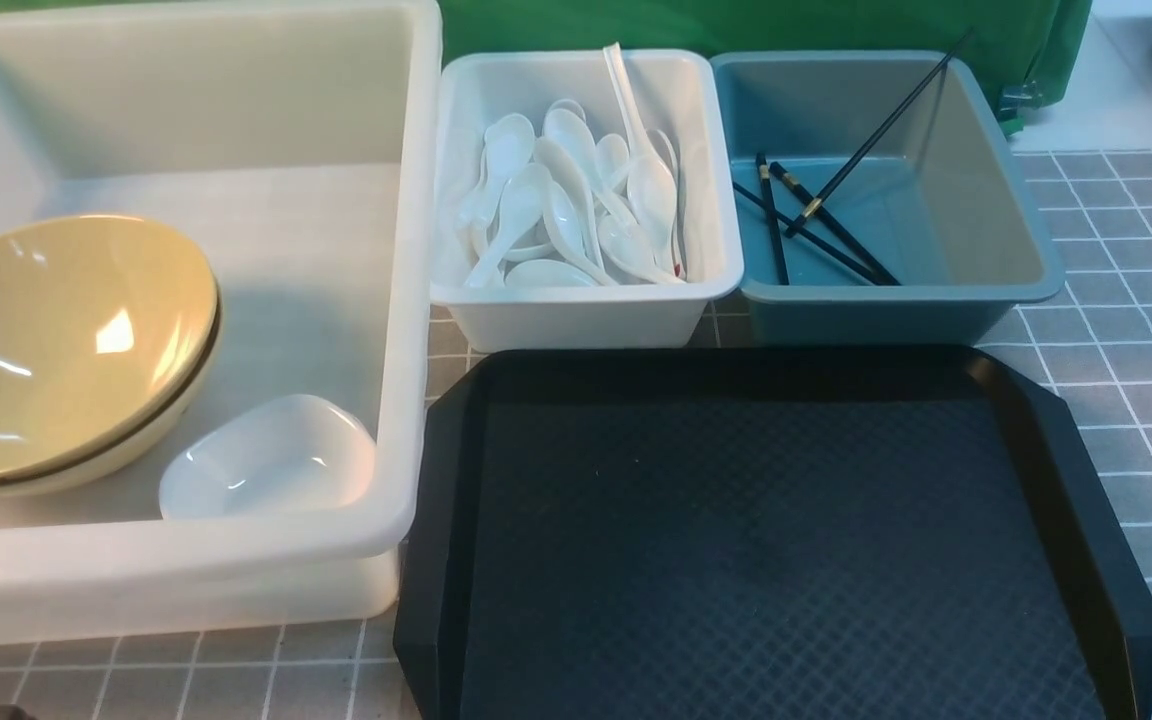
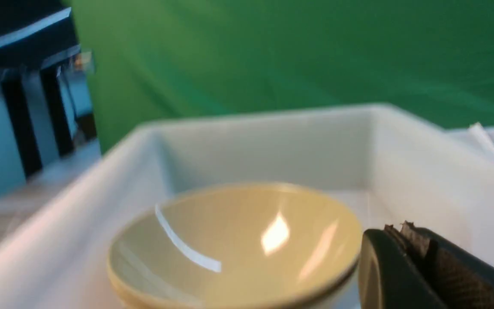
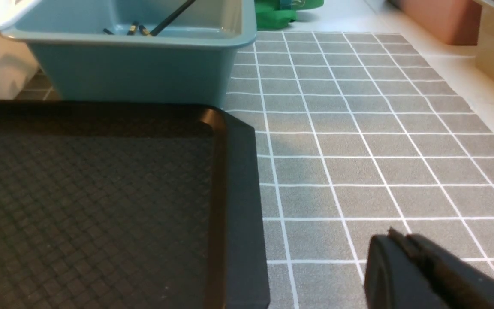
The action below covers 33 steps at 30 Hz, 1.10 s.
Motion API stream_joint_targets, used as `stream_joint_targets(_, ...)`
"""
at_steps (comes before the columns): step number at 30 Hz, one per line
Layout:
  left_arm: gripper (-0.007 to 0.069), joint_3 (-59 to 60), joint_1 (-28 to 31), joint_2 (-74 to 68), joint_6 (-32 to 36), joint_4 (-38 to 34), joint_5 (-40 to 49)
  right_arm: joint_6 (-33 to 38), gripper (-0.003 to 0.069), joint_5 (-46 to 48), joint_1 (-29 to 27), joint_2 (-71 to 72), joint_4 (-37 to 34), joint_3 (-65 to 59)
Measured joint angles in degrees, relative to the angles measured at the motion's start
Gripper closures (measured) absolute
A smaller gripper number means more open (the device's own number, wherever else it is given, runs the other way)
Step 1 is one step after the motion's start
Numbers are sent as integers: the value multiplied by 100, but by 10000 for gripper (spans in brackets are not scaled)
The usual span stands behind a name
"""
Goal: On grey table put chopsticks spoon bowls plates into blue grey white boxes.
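Observation:
Two stacked yellow-tan bowls [image 1: 56,345] lie tilted in the large whitish box [image 1: 416,300], with a small white plate [image 1: 271,455] beside them. The small white box [image 1: 706,180] holds several white spoons [image 1: 576,215]. Black chopsticks [image 1: 816,215] lie in the blue-grey box [image 1: 1006,210], one leaning on its far rim. Only the tip of my left gripper shows in the front view. In the left wrist view my left gripper [image 2: 399,229] is shut and empty, just beside the bowls [image 2: 234,240] in the large box [image 2: 272,118]. My right gripper [image 3: 395,236] is shut and empty over the grey table [image 3: 380,128].
A black octagonal tray [image 1: 766,540] with nothing on it lies in front of the two small boxes, its edge [image 3: 238,193] next to my right gripper. Green cloth [image 1: 736,25] hangs behind the boxes. The grey table [image 1: 1126,330] is bare on the right.

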<state>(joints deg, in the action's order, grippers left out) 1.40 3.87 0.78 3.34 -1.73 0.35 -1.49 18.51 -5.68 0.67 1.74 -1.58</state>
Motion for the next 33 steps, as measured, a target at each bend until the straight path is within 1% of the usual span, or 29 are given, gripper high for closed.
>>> stream_joint_targets(1,633,0,13,0,-1,-35,98,0,614,0,0,0,0,0)
stream_joint_targets(3,633,5,26,0,-64,-195,835,0,613,0,0,0,0,0)
stream_joint_targets(4,633,5,26,0,-64,-219,961,0,614,0,0,0,0,0)
stream_joint_targets(5,633,5,26,0,-64,-291,1476,0,614,0,0,0,0,0)
stream_joint_targets(8,633,5,26,0,-64,-379,1799,0,614,0,0,0,0,0)
stream_joint_targets(23,633,0,26,0,-64,-397,1827,0,613,0,0,0,0,0)
stream_joint_targets(33,633,0,26,0,-64,-397,1827,0,599,0,0,0,0,0)
